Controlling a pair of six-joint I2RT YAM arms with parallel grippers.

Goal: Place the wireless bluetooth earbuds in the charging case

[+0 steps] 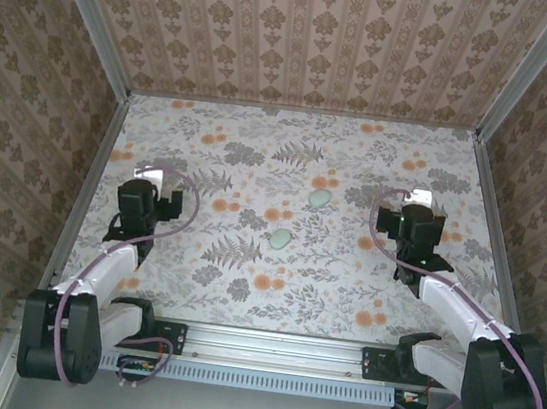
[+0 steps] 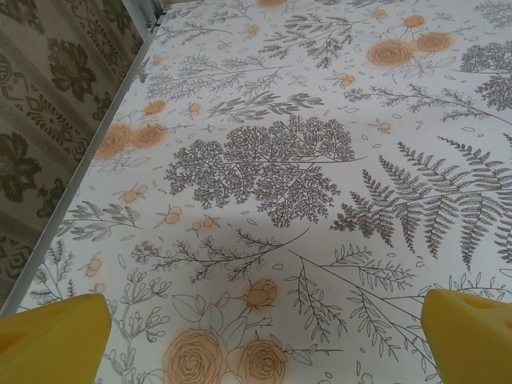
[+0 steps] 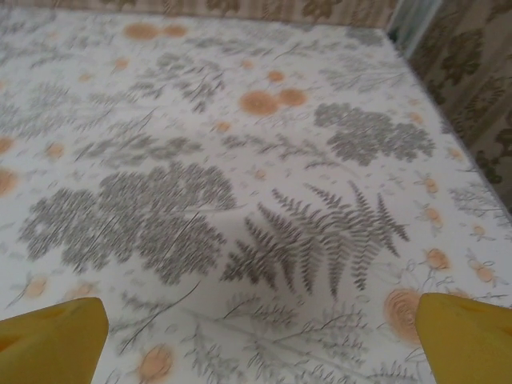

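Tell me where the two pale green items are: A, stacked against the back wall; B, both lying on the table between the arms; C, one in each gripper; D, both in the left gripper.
B: the farther pale green item and the nearer pale green item lie apart on the table, and the left gripper and right gripper are open and empty.

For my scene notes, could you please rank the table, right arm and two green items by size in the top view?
1. table
2. right arm
3. near green item and far green item: look alike
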